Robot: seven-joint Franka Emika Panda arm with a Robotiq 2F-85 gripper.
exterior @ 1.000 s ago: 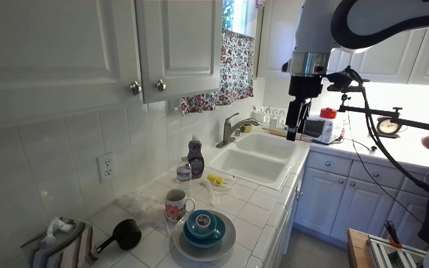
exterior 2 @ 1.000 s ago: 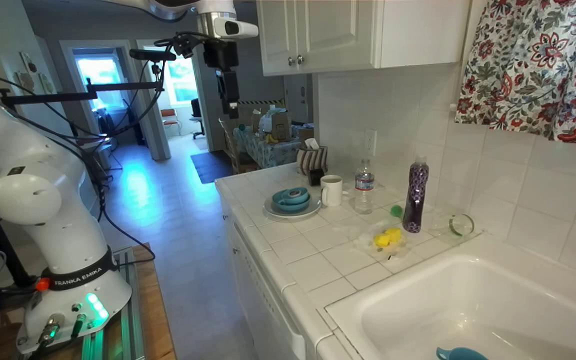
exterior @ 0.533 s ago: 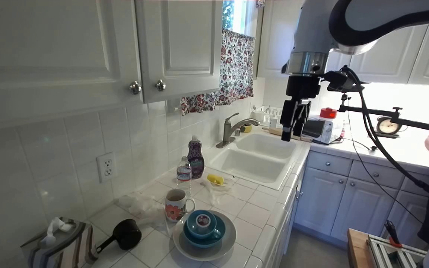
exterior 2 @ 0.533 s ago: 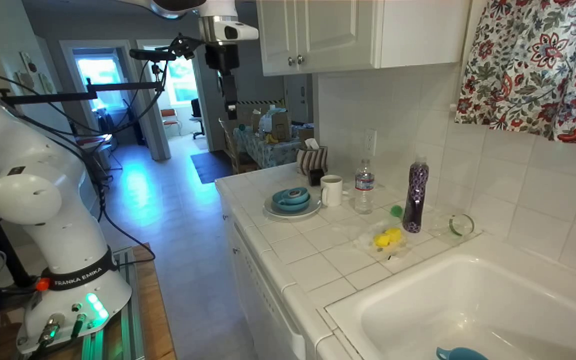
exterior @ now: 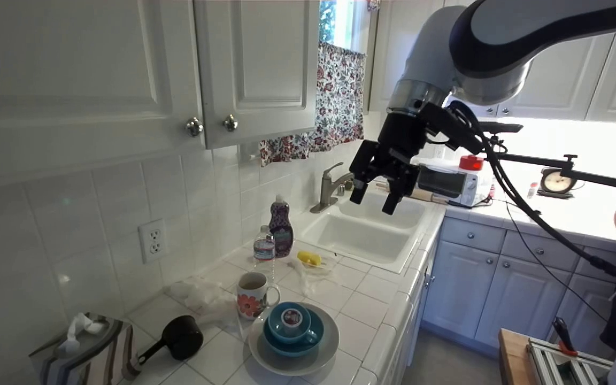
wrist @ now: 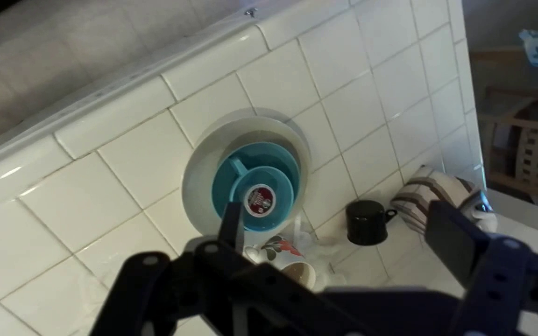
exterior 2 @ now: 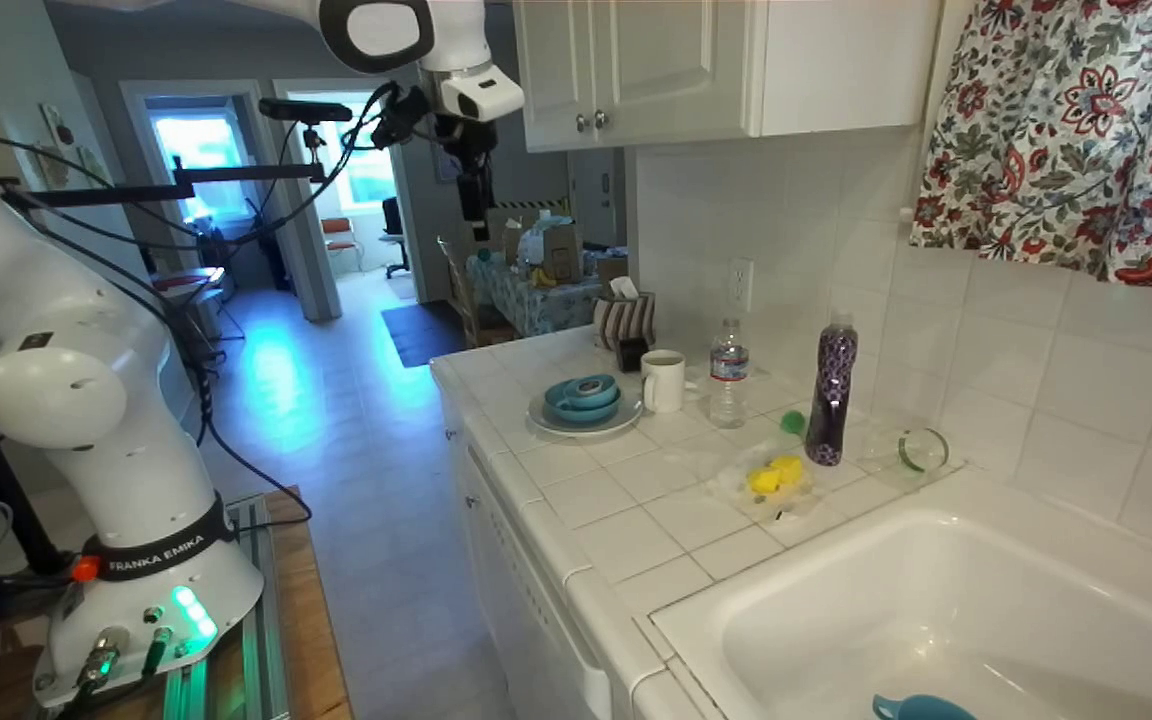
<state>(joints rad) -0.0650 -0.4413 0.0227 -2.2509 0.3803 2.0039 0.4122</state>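
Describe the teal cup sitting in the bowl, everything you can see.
The teal cup is round and glossy, apparently ceramic, with a handle pointing toward the front edge of the tiled counter. It sits mouth up in a larger teal bowl, which rests on a pale gray plate. Inside lies a small pod with a round, dark-red label. Any slight tilt is hard to judge. The open fingers hang apart from it; only bowl and pod appear to touch it.

fingers (exterior 2: 476, 196) hang in midair; blue dishes (exterior 2: 584, 399) stacked on plate (exterior 2: 586, 430), white mug (exterior 2: 664, 381) near; purple bottle (exterior 2: 830, 395) beyond sink (exterior 2: 836, 585).
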